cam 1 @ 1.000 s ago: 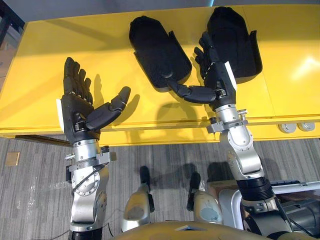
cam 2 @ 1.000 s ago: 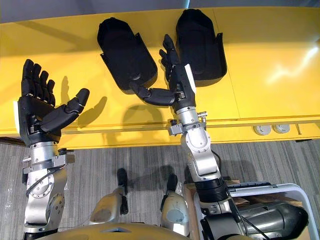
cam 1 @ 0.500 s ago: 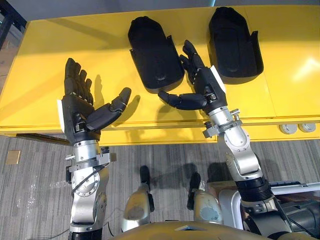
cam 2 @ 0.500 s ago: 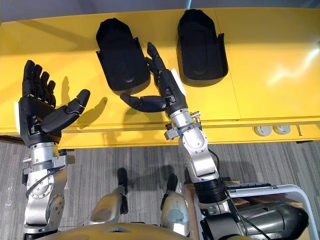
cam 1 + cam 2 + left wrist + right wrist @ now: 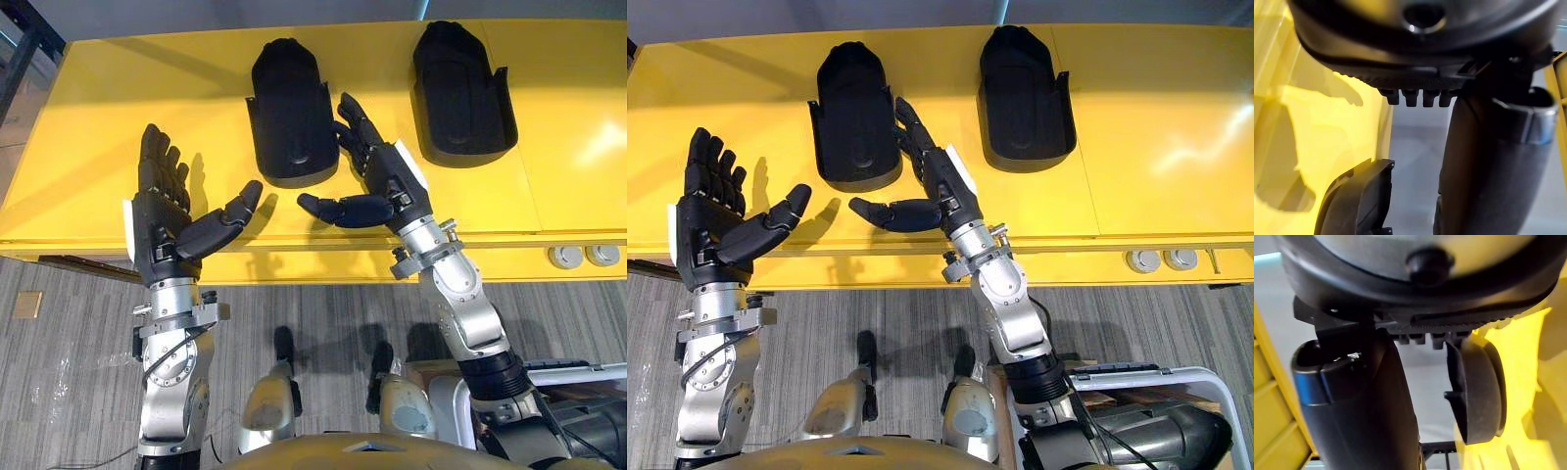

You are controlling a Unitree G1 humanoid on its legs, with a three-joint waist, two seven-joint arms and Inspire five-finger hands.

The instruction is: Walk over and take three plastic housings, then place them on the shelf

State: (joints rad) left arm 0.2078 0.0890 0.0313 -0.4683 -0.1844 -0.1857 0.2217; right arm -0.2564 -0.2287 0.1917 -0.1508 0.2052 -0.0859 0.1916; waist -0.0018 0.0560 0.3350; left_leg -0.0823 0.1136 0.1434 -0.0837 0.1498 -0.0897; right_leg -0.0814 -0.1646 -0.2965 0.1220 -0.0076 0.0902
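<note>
The left housing (image 5: 287, 113) and right housing (image 5: 460, 88) lie apart on the yellow bench (image 5: 88, 157). Our right hand (image 5: 384, 181), fingers spread, hovers just beside the left housing; our left hand (image 5: 165, 220) hangs open, empty. We judge them light, stiff, smooth shells, best pinched by a side wall.

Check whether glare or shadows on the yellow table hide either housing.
Left eye view: glare lies on the table at its right end, clear of the left housing and right housing. Right eye view: the left hand and right hand cast soft shadows on bare yellow beside them. Left wrist view: a hand shadow falls on the table.
</note>
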